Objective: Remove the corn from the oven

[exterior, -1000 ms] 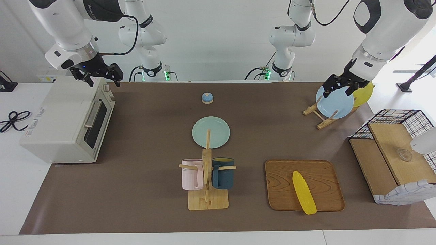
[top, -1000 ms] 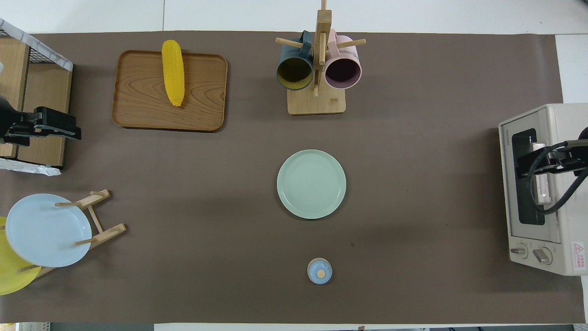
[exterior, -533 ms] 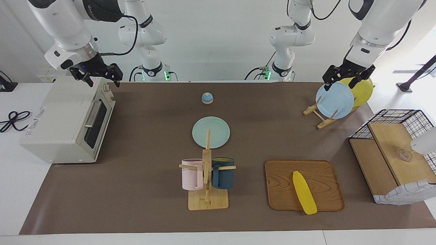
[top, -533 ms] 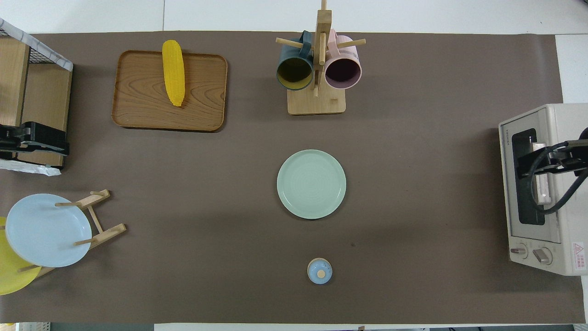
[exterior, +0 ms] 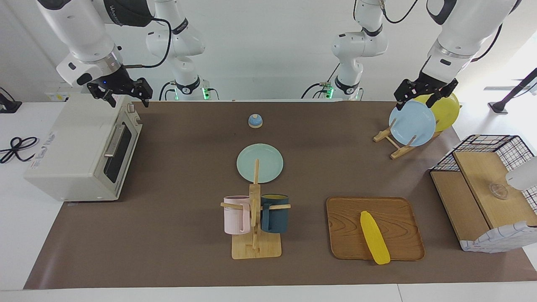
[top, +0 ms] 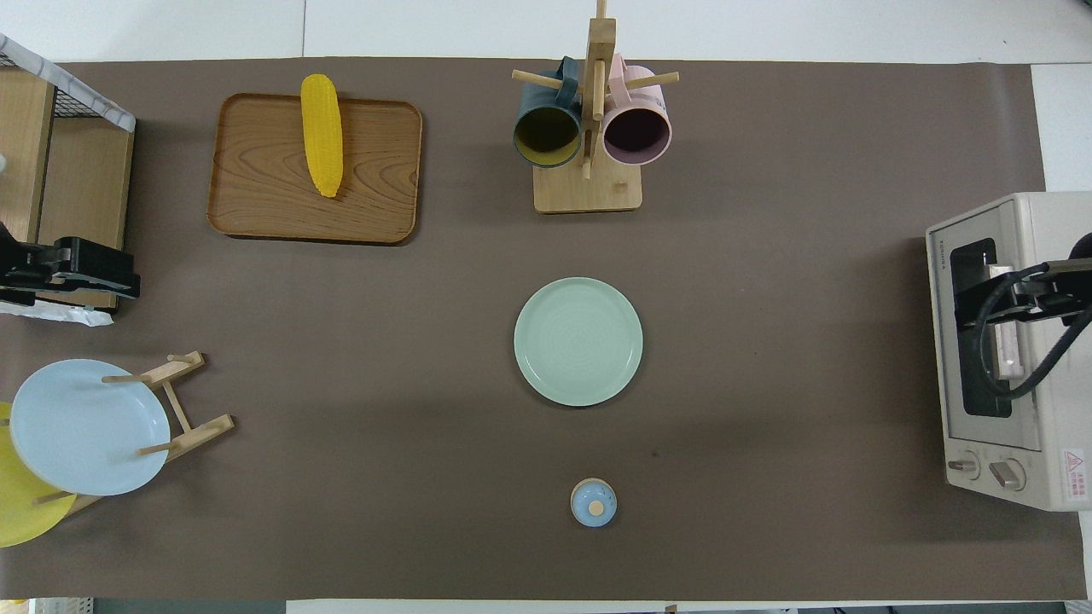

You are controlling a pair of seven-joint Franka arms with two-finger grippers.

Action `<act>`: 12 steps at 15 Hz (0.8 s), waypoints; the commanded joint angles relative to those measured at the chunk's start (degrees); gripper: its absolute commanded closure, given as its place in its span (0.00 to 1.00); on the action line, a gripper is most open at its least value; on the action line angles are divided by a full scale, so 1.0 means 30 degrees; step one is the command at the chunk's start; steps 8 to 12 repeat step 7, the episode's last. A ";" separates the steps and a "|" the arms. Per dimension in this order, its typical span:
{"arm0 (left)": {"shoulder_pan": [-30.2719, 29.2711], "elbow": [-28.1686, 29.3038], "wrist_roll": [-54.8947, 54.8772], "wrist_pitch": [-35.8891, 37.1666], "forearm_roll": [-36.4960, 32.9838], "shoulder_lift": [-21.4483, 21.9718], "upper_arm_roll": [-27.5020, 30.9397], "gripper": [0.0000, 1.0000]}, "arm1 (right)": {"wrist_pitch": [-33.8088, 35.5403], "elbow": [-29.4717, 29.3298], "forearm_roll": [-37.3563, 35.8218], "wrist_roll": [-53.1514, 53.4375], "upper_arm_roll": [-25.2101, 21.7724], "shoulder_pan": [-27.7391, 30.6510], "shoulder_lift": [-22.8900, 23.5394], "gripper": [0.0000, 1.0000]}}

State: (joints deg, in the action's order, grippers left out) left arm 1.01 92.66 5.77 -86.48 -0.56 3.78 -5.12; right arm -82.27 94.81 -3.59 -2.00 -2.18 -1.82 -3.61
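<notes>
Now the left gripper is up over the plate rack, about as high as it was 1 second ago; since half a second ago it has barely shifted. Its fingers are spread and hold nothing. The right gripper hovers over the top corner of the oven, hardly moved across all 3 moments, fingers spread and empty too.

The corn is out of the oven and lies on the wooden tray, its thick end poking over the tray's edge farthest from the robots. It has not moved. In the overhead view the corn sits at 11 o'clock from the green plate, with the oven out at 3 o'clock, door shut.

The facing view gives the height of both grippers above the table and the oven's bar handle side-on. The overhead view shows the left gripper at the frame edge, apparently over the basket shelf, which the facing view corrects. It also shows the right gripper covering the oven's glass door, the 2 knobs and the open mouths of the 2 mugs on their stand. A small blue bell sits at 6 o'clock from the green plate.
</notes>
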 commanded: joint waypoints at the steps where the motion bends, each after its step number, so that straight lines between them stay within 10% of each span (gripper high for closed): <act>1: -0.0130 0.0491 0.0009 -0.0380 0.0245 0.0382 -0.0140 0.00 | -0.0465 -0.0108 0.0348 0.0051 0.0084 0.0196 0.0061 0.00; 12: -0.0334 0.0550 -0.0077 -0.1348 0.0245 0.0323 -0.0110 0.00 | -0.0525 -0.0137 0.0377 0.0080 0.0113 0.0137 0.0061 0.00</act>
